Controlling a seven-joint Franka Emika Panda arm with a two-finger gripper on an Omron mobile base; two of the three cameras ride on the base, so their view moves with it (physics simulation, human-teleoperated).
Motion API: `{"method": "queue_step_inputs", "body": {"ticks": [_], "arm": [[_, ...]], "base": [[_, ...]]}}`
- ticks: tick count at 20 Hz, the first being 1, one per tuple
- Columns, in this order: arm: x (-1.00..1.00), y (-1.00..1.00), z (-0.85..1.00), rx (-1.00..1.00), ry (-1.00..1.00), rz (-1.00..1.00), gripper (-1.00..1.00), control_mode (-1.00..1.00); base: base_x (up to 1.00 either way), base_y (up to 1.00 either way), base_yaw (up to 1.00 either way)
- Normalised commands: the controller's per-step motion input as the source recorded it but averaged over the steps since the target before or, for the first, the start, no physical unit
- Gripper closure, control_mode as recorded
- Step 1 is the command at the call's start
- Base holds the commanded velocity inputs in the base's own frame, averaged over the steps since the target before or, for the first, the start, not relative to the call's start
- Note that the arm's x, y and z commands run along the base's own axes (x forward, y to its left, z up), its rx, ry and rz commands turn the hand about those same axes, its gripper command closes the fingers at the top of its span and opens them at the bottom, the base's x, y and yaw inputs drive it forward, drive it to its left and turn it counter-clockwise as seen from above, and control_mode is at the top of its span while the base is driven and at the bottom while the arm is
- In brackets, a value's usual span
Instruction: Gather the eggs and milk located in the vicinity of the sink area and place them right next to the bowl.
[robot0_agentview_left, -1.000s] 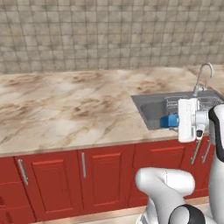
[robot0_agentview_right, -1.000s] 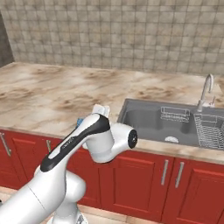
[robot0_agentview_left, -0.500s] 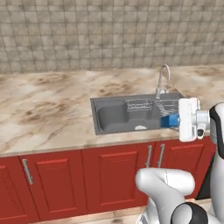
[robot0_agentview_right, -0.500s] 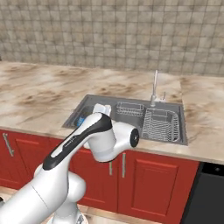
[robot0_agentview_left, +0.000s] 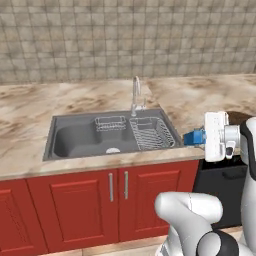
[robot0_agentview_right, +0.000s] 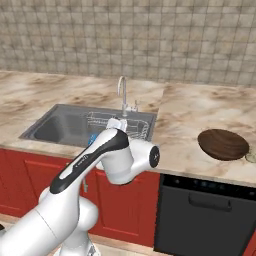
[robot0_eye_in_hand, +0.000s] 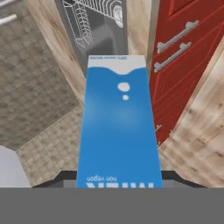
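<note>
Milk carton (robot0_eye_in_hand: 117, 127) in hand (robot0_agentview_left: 200, 137), above counter edge (robot0_agentview_left: 180, 156).

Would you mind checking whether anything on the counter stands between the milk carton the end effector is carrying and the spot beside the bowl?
Nothing visible does. The milk is held in the end effector in front of the counter edge, and the marble counter between it and the bowl looks bare.
</note>
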Motion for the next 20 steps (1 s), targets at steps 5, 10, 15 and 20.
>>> {"method": "queue_step_inputs", "body": {"ticks": [5,10,15,20], "arm": [[0.0,0.0,0.0,0.0,0.0,0.0,1.0,1.0],[0.0,0.0,0.0,0.0,0.0,0.0,1.0,1.0],[0.0,0.0,0.0,0.0,0.0,0.0,1.0,1.0],[0.0,0.0,0.0,0.0,0.0,0.0,1.0,1.0]], "base": [[0.0,-1.0,-0.02],[0.02,-1.0,-0.03],[0.15,-0.95,-0.04],[0.36,-0.74,-0.02]]}}
